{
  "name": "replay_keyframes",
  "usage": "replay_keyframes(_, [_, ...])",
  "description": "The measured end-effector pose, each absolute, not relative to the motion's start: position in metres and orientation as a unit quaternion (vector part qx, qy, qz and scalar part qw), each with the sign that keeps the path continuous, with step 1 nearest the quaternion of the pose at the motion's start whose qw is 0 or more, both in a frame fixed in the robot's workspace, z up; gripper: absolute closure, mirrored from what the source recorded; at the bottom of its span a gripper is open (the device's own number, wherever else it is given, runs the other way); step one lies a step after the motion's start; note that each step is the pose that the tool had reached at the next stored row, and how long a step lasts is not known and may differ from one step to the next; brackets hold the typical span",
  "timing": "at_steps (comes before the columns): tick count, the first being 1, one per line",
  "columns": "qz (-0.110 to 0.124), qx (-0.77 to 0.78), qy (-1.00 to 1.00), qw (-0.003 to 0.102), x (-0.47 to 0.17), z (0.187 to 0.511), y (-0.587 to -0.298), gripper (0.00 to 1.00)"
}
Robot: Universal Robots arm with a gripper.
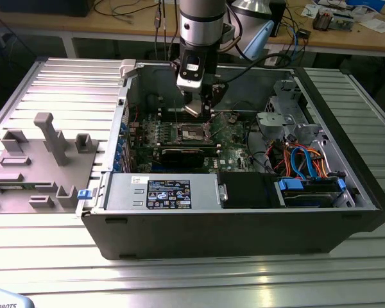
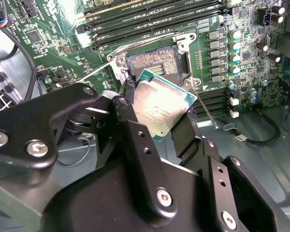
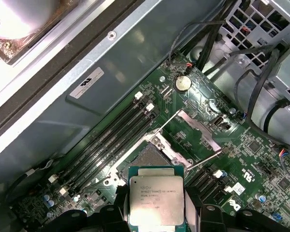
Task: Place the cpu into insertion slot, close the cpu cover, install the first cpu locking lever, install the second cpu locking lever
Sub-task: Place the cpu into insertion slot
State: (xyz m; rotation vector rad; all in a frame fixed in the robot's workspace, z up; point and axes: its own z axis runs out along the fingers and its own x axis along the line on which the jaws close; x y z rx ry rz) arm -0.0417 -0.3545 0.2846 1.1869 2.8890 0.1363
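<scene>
My gripper (image 2: 159,110) is shut on the cpu (image 2: 162,104), a flat square chip with a silvery top and a green rim. Its black fingers (image 2: 127,94) clamp two opposite edges. The cpu (image 3: 157,198) hangs tilted just above and beside the insertion slot (image 3: 147,158), apart from it. The slot's dark contact field (image 2: 154,59) lies bare. The cpu cover (image 3: 197,128) stands swung open next to the slot, and two thin wire levers (image 3: 203,159) stick out free. In the exterior view the gripper (image 1: 196,108) hovers inside the computer case over the slot (image 1: 194,133).
Long black memory slots (image 3: 116,137) run beside the slot. The case walls (image 1: 125,122) enclose the board. A power supply (image 1: 163,192) sits at the front, and a drive cage with blue and orange cables (image 1: 301,160) is at the exterior view's right. A grey fixture (image 1: 45,154) stands outside.
</scene>
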Motion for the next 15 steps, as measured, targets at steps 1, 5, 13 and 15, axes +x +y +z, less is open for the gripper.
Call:
replay_keyframes(1, [0.044, 0.382, 0.923, 0.008, -0.0417, 0.2846, -0.3545, 0.45])
replay_keyframes(5, [0.044, 0.391, 0.919, 0.008, -0.0417, 0.2845, -0.3545, 0.45])
replay_keyframes(13, [0.043, 0.404, 0.914, 0.009, -0.0417, 0.2845, -0.3545, 0.45])
replay_keyframes(15, [0.043, 0.407, 0.913, 0.009, -0.0417, 0.2845, -0.3545, 0.45])
